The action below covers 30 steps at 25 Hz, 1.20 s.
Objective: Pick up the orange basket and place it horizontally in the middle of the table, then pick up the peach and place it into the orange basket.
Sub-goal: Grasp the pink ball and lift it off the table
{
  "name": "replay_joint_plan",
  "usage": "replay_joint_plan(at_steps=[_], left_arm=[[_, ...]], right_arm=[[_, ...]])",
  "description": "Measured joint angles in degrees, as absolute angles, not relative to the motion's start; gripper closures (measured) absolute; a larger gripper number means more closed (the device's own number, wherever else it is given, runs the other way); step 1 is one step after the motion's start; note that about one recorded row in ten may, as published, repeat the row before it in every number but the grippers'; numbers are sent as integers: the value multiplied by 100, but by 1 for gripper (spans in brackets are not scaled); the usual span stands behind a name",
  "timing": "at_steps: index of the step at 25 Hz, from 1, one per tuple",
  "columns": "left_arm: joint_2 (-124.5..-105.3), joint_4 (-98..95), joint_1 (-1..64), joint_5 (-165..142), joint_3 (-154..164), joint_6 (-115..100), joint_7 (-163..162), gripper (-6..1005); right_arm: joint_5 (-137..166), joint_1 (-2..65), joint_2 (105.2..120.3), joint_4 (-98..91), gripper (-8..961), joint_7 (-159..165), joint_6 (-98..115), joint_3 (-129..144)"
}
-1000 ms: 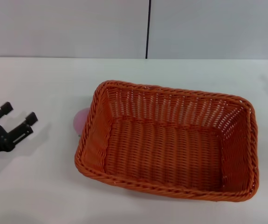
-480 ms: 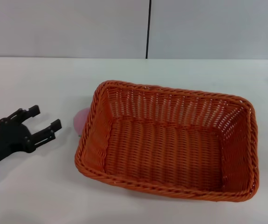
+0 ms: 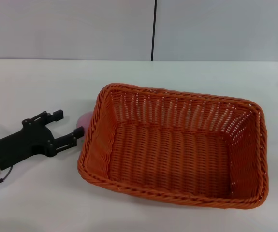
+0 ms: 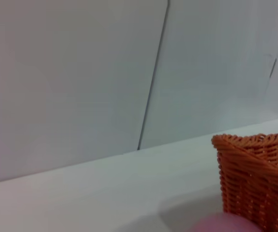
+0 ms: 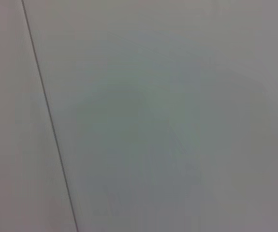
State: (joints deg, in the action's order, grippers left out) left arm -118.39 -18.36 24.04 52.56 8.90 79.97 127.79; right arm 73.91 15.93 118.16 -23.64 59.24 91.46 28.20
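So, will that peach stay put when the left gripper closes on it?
Probably not reliably. The peach looks round and smooth, so it may roll on the table. The basket beside it might block rolling that way. The open left gripper sits close.

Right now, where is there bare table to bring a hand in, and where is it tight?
Bare table lies behind the left gripper and along the near edge before the orange basket. It is tight where the peach sits against the basket's left wall.
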Motion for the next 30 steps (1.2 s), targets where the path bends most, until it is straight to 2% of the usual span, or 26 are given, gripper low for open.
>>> replay_joint_plan(at_steps=[30], left_arm=[[-11847, -1482, 2640, 5256, 1227, 7628, 12779, 291]], right_arm=[[7392, 1546, 11813, -2224, 520, 5835, 9099, 2681]])
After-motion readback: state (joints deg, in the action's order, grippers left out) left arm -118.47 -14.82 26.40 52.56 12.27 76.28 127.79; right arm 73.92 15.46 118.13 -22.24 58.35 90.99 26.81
